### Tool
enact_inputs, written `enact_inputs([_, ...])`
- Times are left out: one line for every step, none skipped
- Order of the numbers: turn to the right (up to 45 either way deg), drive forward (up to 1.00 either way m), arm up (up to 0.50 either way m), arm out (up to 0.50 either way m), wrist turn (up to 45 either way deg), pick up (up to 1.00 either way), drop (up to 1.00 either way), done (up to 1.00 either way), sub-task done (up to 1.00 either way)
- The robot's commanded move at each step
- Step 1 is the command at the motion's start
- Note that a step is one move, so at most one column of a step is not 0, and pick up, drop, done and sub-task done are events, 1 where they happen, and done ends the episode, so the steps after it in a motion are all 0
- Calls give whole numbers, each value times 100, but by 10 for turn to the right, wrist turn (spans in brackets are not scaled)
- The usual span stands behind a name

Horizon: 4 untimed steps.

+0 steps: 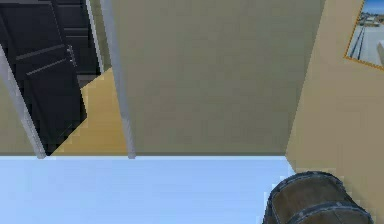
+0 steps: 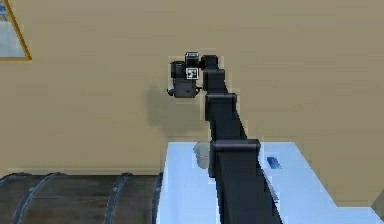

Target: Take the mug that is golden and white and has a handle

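Note:
In the arm side view my arm (image 2: pixel 235 150) rises as a dark bar from the bottom edge over a white tabletop (image 2: pixel 300 190). The gripper (image 2: pixel 180 84) sits at the arm's far end, left of two white marker squares, high up with only bare tan wall behind it; it holds nothing. A small pale shape (image 2: pixel 200 153) stands on the tabletop's far edge, just left of the arm; I cannot tell what it is. A small flat bluish thing (image 2: pixel 272 160) lies on the table right of the arm.
A dark wooden barrel (image 1: pixel 312 200) lies at the forward view's bottom right, and the barrel (image 2: pixel 80 195) shows again left of the table. A pale surface (image 1: pixel 130 190) spans the foreground. A black door (image 1: pixel 45 70) stands ajar left of a tan wall (image 1: pixel 210 75). Framed pictures (image 1: pixel 368 35) (image 2: pixel 10 35) hang on the walls.

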Motion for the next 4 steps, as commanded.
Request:
enact_inputs([0, 0, 0, 0, 270, 0, 0, 0, 0])
enact_inputs([0, 0, -30, 0, 0, 0, 0, 0, 0])
enact_inputs([0, 0, 0, 0, 0, 100, 0, 0, 0])
enact_inputs([0, 0, 10, 0, 0, 0, 0, 0, 0])
